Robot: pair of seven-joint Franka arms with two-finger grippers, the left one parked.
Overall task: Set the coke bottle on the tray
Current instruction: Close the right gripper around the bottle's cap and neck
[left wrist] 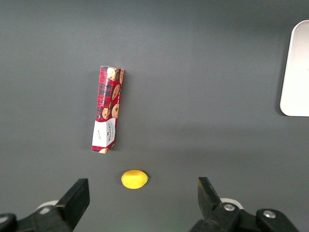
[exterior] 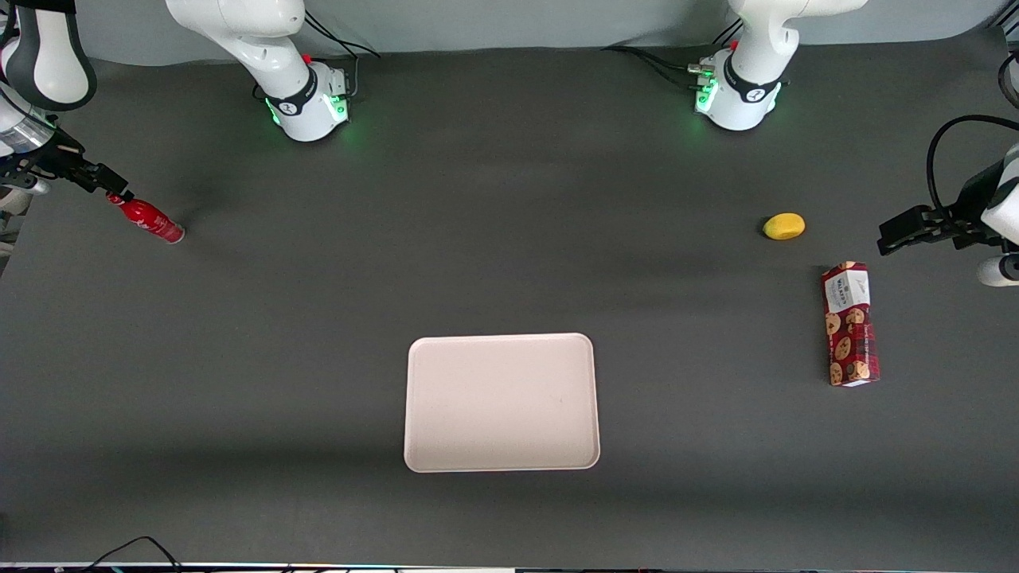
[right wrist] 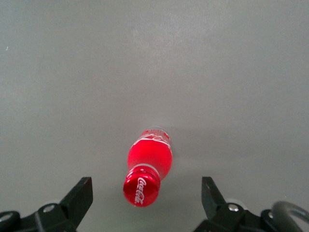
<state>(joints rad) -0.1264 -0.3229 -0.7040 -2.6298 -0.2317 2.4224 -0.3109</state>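
Nothing was done yet — the coke bottle stood near the worktop's edge at the working arm's end, ungrasped. The gripper hovered above its cap, jaws spread wide. The tray, mid-table near the front edge, waited bare.

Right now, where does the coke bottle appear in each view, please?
Front view: coke bottle at the working arm's end of the table, gripper at its cap.
Right wrist view: bottle between the open fingers.
Left wrist view: not in it.
Shared landmark: the gripper.
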